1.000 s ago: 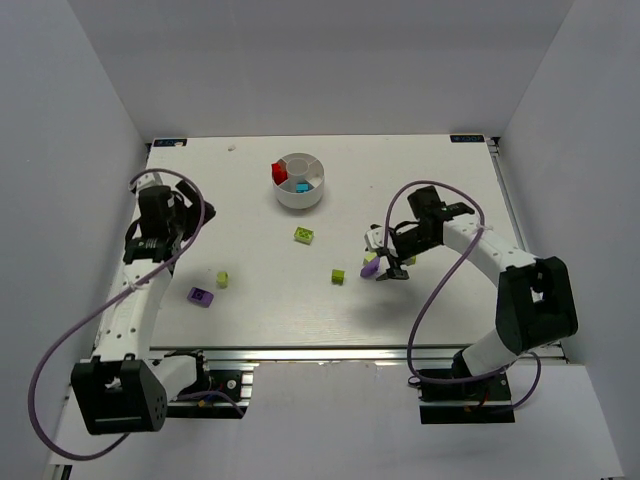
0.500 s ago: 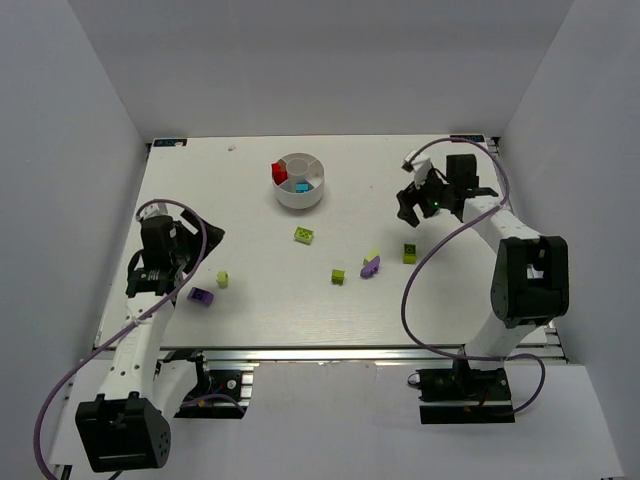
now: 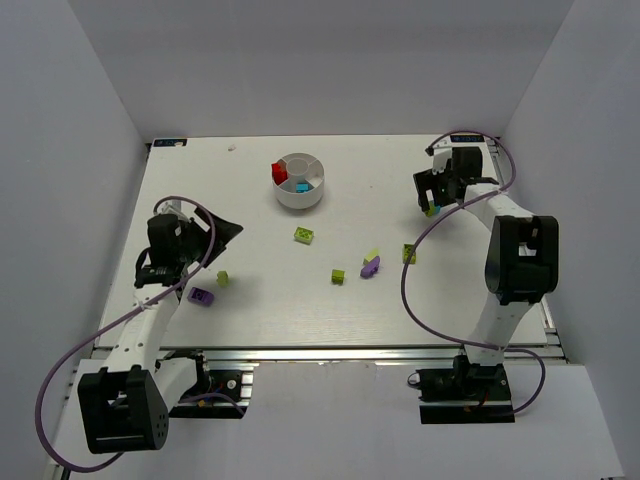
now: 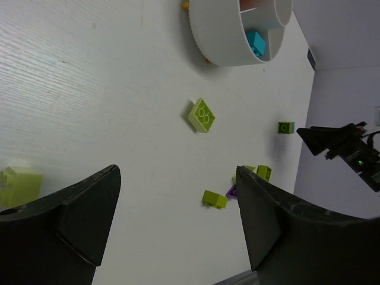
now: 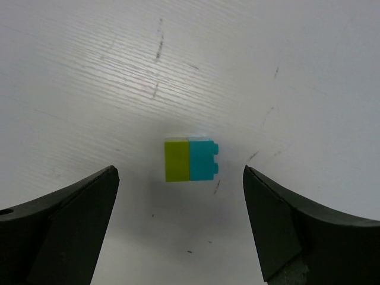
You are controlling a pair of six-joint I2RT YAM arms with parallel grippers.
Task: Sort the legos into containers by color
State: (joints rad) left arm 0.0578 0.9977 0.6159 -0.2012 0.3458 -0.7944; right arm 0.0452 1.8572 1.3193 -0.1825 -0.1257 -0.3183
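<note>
The table [image 3: 270, 305] has bare room between the scattered legos. The dish [image 3: 300, 199] stands near the far edge and holds red [image 3: 280, 172] and cyan [image 3: 302, 186] bricks. The left wrist view cuts its rim off.

The left gripper [image 4: 177, 190] hangs open over the left side. One of its fingers partly hides a lime brick [image 4: 18, 184].

The right gripper [image 3: 429, 192] hangs near the far right edge. Its jaws are apart, flanking a joined lime-and-cyan pair [image 5: 190, 159] without contact.
</note>
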